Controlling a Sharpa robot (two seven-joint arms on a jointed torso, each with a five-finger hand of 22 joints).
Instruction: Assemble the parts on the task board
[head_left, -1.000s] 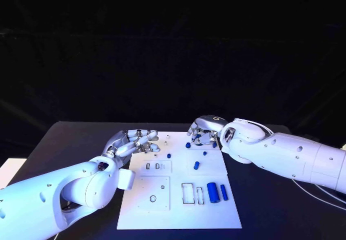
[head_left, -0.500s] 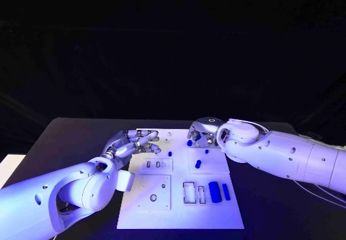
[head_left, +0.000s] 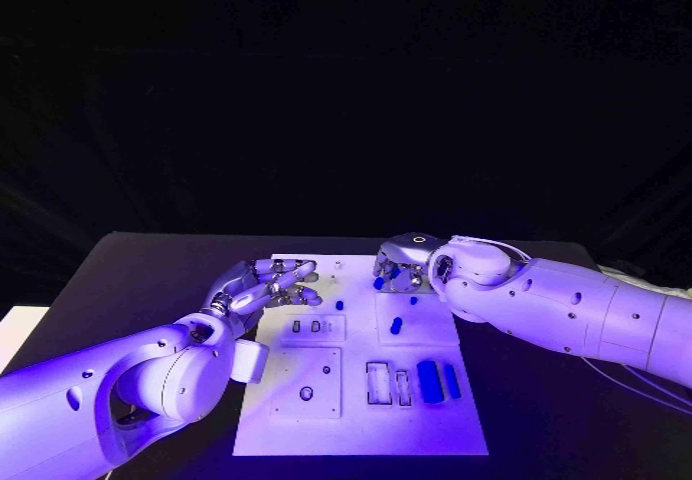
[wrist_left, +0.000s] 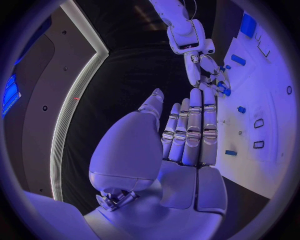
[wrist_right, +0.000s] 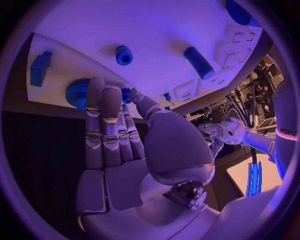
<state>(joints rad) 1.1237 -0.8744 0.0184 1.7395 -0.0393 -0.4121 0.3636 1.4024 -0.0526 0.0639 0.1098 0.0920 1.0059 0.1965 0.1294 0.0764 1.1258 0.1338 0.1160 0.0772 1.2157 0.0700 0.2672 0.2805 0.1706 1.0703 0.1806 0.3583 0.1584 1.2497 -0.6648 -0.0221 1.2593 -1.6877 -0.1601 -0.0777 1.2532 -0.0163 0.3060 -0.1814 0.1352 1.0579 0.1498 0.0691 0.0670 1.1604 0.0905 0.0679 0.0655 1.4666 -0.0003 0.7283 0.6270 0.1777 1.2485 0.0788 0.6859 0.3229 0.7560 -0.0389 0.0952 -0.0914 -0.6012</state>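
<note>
On the black table, against a dark room, the white board lies lengthwise away from the robot. Blue parts lie along it. Both hands, left and right, are at its far end, the left hovering, the right down at the blue parts, fingers apart, empty.

The head view looks down from above onto the bench and the whole task board. Each wrist view sits close behind its own hand: the left hand and the right hand, both facing the board's far end. All 3 views share that far end; each wrist view also catches the other hand.
</note>
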